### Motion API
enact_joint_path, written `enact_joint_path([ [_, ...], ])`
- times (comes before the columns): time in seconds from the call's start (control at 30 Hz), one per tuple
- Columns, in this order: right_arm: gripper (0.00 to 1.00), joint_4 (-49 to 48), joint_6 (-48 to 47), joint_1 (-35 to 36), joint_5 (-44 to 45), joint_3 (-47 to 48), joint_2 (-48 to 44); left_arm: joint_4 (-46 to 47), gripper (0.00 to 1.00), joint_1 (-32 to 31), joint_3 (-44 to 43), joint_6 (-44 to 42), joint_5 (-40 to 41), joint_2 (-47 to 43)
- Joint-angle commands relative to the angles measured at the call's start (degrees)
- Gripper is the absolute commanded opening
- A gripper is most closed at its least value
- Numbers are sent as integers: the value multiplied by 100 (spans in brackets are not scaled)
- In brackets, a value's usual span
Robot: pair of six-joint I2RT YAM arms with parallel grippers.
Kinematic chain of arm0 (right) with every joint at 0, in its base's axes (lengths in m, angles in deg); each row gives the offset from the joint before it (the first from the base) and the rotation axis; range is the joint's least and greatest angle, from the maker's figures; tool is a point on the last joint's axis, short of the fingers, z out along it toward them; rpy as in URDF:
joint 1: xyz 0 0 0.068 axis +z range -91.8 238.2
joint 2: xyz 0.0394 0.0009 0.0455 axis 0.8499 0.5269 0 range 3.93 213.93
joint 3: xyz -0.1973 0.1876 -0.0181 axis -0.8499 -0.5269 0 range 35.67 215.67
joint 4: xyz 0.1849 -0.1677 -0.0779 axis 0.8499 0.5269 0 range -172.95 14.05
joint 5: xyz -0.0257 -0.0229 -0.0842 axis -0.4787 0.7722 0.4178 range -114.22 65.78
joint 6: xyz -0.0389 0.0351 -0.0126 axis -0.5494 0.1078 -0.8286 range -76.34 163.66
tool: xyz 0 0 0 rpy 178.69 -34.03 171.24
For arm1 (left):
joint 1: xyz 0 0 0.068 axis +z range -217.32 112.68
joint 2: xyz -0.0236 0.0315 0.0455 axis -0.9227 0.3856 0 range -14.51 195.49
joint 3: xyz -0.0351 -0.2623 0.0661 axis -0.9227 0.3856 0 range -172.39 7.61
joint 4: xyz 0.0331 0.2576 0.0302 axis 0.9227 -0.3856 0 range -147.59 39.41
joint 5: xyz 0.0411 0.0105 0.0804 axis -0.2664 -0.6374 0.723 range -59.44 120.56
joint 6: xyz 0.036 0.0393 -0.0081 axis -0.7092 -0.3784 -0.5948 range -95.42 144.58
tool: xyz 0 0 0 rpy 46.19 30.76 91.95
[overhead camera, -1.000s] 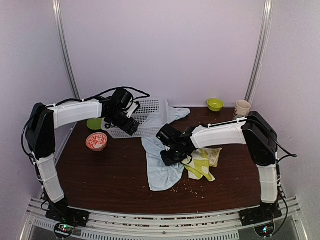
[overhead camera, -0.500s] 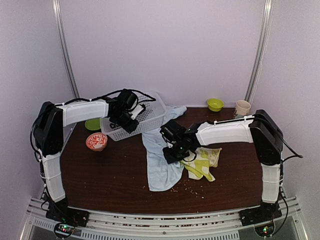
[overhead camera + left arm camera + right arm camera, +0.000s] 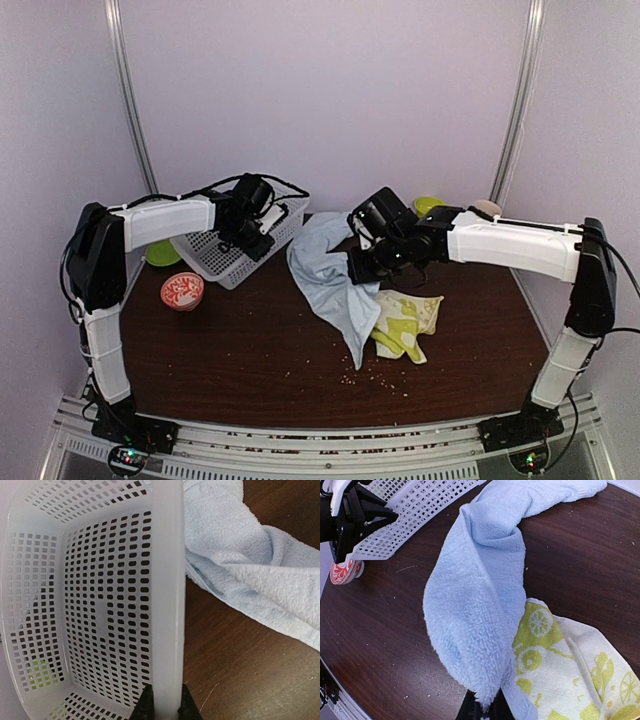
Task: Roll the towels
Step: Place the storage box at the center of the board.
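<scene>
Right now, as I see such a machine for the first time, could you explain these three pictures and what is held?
The machine is a two-armed robot at a brown table. One picture looks down from above; the other two come from wrist cameras. The left pincer is shut on the rim of a white mesh basket. The right pincer holds up a pale blue towel. A lemon-print towel lies on the table, next to it. A red bowl sits at the left.
</scene>
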Motion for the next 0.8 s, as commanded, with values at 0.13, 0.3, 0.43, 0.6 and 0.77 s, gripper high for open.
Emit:
enact_joint_path([
  [0.13, 0, 551, -172, -202, 436, 416, -1112, 455, 0, -12, -218, -404, -385, -82],
  [0.3, 0, 807, -489, -244, 963, 557, -2010, 463, 0, -18, -520, -588, -209, 197],
  [0.43, 0, 699, -635, -254, 739, 319, -2800, 354, 0, -14, -964, -619, -49, 579],
  [0.6, 0, 588, -739, -256, -376, 114, -3520, 239, 0, -18, -1484, -600, 80, 1022],
  [0.77, 0, 462, -772, -262, -1593, 46, -4037, 85, 4, -14, -1930, -591, 49, 1359],
])
